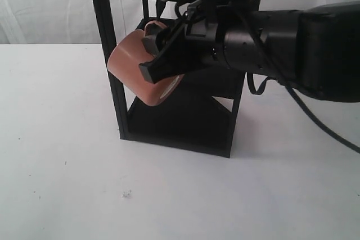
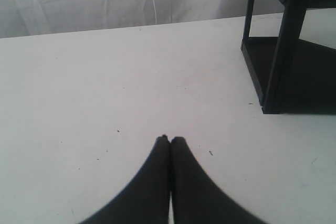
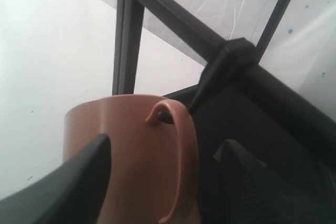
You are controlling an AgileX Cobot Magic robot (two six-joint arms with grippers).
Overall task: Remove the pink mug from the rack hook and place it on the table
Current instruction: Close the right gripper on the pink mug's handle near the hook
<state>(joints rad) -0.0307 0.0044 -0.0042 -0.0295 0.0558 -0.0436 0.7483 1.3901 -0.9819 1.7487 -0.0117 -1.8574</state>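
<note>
Grabbing step, it seems. Upper middle of the frame: pink mug [image 1: 132,68], hooked by its handle on the rack hook [image 3: 167,117], above the table [image 1: 67,167]. Around it: right end effector [image 3: 167,145], spread wide, holding nothing. Left end effector [image 2: 170,140]: pinched closed, empty. Next, likely: squeeze, lift off, set down.

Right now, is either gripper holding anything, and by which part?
Nothing yet: the right gripper straddles the pink mug, jaws open; the left gripper is shut, empty.

Mug [image 1: 132,68] on hook [image 3: 166,117], rack's [image 1: 119,105] L front post, above table [image 1: 67,155].
</note>
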